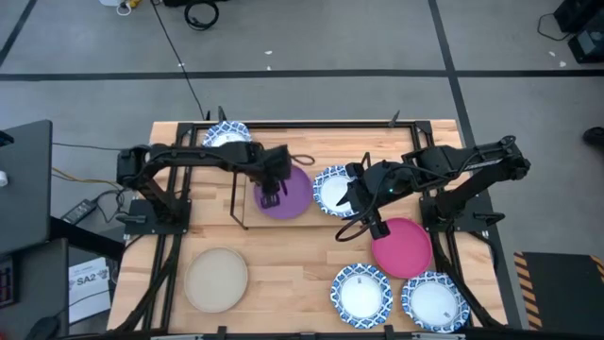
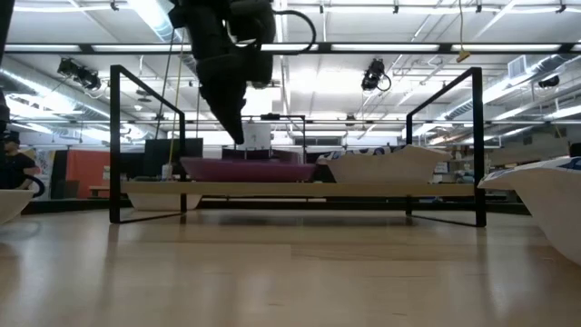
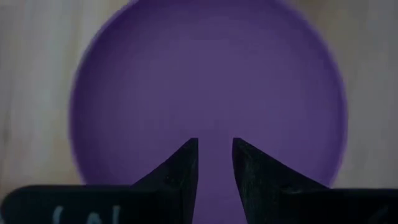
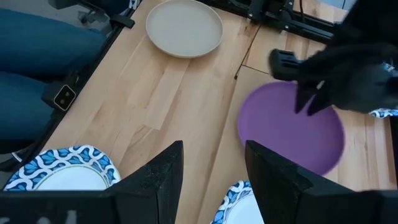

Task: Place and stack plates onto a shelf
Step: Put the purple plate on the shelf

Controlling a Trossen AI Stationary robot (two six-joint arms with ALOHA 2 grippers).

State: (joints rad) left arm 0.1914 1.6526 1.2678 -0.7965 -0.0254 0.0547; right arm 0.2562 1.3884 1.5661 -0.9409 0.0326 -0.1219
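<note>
Shelf plate [image 1: 293, 195]: plain purple
Table plate [image 1: 406, 247]: magenta
Corner plate [image 1: 216, 279]: beige
Front plates [image 1: 360, 292]: blue-and-white patterned, white centres
Shelf [image 1: 238, 203]: black rods, light wood

Matt purple plate [image 3: 205, 81]; wooden shelf board [image 1: 241, 198]

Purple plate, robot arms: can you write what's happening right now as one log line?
left gripper: above purple plate, open | purple plate: on shelf | right gripper: open, over table by magenta plate

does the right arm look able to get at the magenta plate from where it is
Probably yes. The right pincer hovers open near the magenta plate, whose top is bare. The left pincer is away over the purple plate.
</note>
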